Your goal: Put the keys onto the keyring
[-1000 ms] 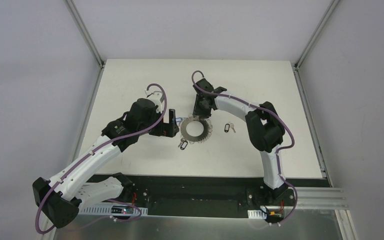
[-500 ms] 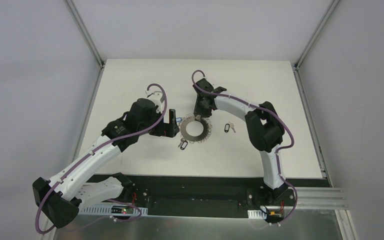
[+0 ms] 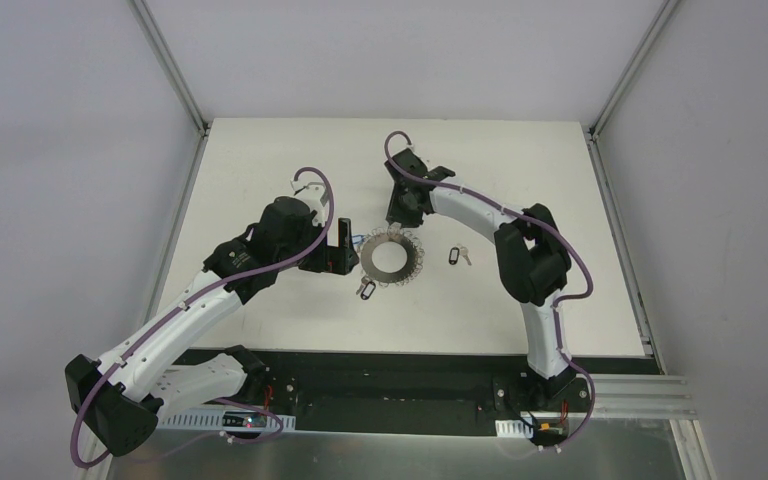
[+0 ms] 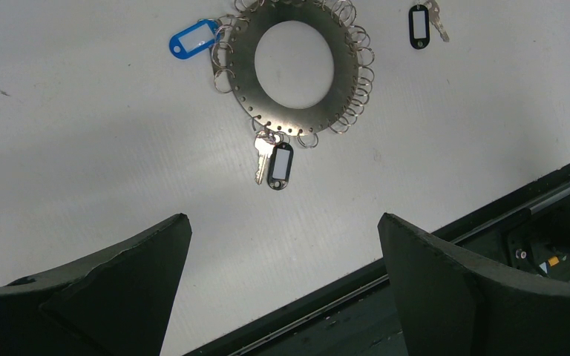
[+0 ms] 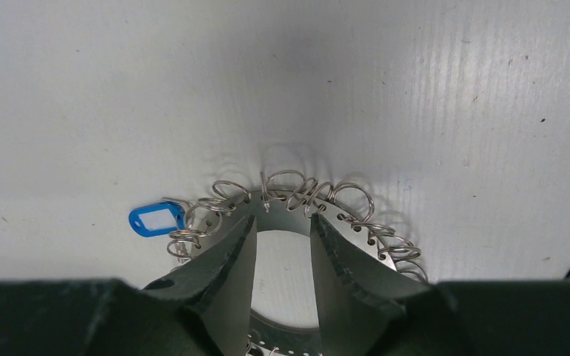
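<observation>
Right gripper [image 5: 283, 221], narrow and empty, has drawn back from the ring [image 3: 367, 259] at its 12 o'clock rim. Left gripper [image 4: 282, 219] gapes wide at 9. A loose key [image 3: 454, 256] at 3 awaits threading.

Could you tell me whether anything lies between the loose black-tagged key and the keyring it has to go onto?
Nothing visible does. The loose black-tagged key lies right of the keyring in the top view, only bare table between them. The right gripper hovers over the ring's far rim, outside that gap.
</observation>
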Controlling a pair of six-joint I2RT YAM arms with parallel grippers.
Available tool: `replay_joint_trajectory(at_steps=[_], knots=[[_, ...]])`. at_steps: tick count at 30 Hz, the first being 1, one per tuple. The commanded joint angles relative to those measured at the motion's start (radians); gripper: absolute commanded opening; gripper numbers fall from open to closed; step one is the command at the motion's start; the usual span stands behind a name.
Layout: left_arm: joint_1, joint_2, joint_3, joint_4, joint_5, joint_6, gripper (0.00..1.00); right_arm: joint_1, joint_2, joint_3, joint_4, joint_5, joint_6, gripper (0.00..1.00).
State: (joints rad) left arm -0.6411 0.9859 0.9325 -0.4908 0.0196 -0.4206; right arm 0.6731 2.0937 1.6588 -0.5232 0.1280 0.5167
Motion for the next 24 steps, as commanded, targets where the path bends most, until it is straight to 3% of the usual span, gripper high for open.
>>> replay_joint_trajectory(at_steps=[1, 24], knots=[[-0.005, -0.02, -0.012, 0.023, 0.014, -0.012, 1.0, 0.005, -0.036, 0.085, -0.042, 0.031, 0.03, 0.36], [-0.005, -0.039, -0.022, 0.026, 0.022, -0.019, 1.0, 0.004, 0.045, 0.105, -0.069, -0.014, 0.146, 0.33]])
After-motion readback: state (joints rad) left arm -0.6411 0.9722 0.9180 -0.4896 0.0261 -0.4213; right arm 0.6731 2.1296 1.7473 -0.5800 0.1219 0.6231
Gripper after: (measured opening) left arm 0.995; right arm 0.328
